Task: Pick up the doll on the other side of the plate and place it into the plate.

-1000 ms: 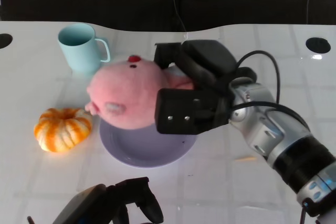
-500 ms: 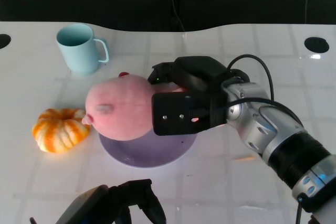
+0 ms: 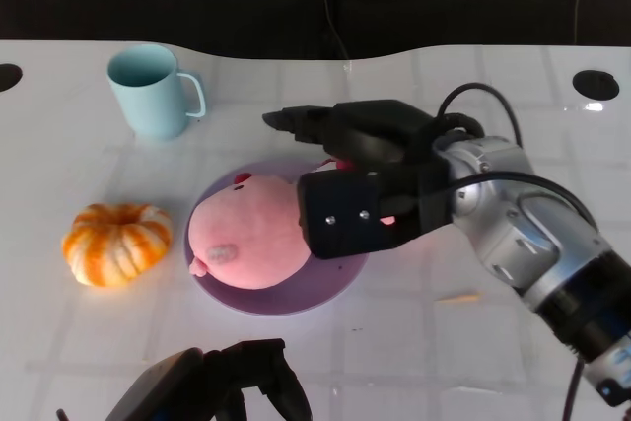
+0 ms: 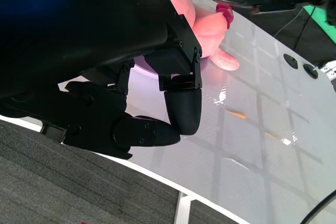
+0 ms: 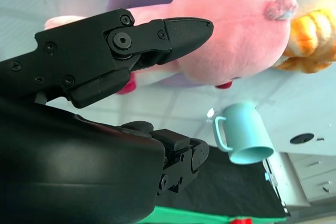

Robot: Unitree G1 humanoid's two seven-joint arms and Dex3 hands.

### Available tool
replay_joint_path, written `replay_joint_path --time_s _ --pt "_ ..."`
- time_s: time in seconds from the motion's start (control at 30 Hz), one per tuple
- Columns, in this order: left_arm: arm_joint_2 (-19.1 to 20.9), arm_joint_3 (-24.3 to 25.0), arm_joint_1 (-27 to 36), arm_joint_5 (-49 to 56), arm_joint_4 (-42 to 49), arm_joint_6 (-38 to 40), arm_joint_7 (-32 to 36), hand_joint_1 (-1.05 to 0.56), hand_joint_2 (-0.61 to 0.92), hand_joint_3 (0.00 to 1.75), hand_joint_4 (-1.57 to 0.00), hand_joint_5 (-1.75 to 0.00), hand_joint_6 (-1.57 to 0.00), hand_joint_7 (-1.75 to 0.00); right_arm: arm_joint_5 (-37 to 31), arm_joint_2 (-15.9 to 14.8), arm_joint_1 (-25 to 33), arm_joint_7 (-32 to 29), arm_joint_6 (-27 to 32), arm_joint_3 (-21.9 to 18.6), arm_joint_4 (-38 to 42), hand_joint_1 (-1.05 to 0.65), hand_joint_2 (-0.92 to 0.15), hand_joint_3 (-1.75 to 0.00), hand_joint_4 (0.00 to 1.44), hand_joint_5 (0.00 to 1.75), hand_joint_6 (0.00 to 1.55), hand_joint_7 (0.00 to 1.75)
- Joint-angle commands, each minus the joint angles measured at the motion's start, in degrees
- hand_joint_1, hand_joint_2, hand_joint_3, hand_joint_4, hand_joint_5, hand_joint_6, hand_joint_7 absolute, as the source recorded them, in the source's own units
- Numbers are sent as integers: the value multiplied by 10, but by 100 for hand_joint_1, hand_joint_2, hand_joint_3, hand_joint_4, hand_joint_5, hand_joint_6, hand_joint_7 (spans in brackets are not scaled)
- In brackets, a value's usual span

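Observation:
The pink plush doll (image 3: 251, 239) lies on its side in the purple plate (image 3: 325, 288), its head toward the orange pumpkin. My right hand (image 3: 365, 179) hovers over the doll's rear end, fingers spread toward the far side of the plate and not closed around it. In the right wrist view one finger (image 5: 173, 30) reaches out beside the doll (image 5: 231, 35), with the others apart from it. My left hand (image 3: 232, 386) rests low at the near table edge with its fingers curled in on nothing (image 4: 131, 108). The left wrist view shows the doll (image 4: 202, 27) beyond that hand.
A light blue mug (image 3: 148, 91) stands at the back left, beyond the plate. An orange pumpkin (image 3: 116, 242) sits just left of the plate. A black cable runs off my right forearm. The table's white surface stretches right and forward of the plate.
The doll has come down from above the plate's far rim into the plate and now lies there. My right hand's fingers have spread off it. The left hand has not moved.

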Motion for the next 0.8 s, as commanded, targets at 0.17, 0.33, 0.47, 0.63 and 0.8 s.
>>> replay_joint_path --time_s 0.17,0.33,0.47,0.63,0.8 --pt "5 4 0 -4 11 -15 8 -32 92 27 -65 -160 -70 -116 7 -45 78 -28 -21 -32 -118 -80 -92 -29 18 32 15 5" --pt "10 8 3 -1 10 -20 7 -30 92 26 -66 -158 -70 -115 36 -66 173 -72 -61 -74 -205 -63 -92 -28 38 45 35 13" --pt "11 11 3 -2 14 -26 9 -29 91 25 -68 -157 -72 -115 52 -78 231 -97 -90 -98 -246 -55 -92 -24 48 54 46 17" --pt "15 15 3 -3 17 -33 8 -28 91 26 -68 -156 -71 -114 103 -95 328 -120 -142 -147 -303 -41 -92 -15 72 71 68 25" --pt "17 18 1 -9 23 -36 4 -29 90 26 -68 -158 -71 -115 142 -113 398 -127 -184 -189 -330 -26 -92 -8 89 115 86 27"
